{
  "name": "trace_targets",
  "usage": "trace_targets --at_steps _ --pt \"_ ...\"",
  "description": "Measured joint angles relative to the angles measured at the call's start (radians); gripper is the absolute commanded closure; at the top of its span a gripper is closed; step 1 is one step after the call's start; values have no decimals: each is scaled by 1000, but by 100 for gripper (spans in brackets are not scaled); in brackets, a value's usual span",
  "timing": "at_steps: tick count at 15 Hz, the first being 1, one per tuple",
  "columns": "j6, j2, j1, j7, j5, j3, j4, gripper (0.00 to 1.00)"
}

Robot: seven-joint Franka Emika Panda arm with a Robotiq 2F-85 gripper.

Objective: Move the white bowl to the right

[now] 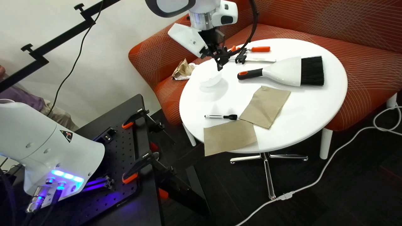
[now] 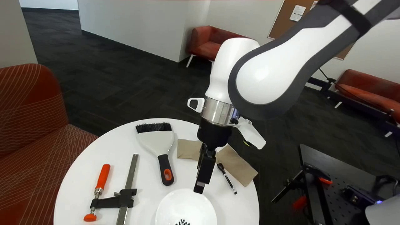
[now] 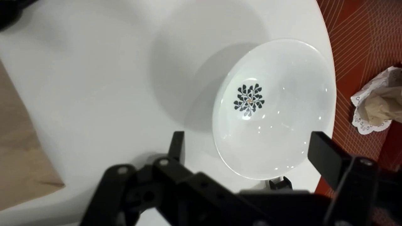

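The tool [image 3: 247, 141] stands with fingers [image 3: 325, 157] spread wide, gripping nothing — likely so they can pass either side of a rim. Just beyond them the white bowl [image 3: 279, 110] sits hollow-up on the desk [image 3: 103, 94], which should leave its edge free to pinch — whether they touch it, I cannot tell.

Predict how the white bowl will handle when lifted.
The white bowl is probably slippery: its inside shows bright highlights. Its rim looks thin, so a hard pinch may chip it. Being wide, it could tilt if lifted by one edge.
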Motion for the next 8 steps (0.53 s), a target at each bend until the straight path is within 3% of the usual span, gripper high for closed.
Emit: trace_targets --at_steps 8 --pt "0 99 -42 -18 -10 42 77 0"
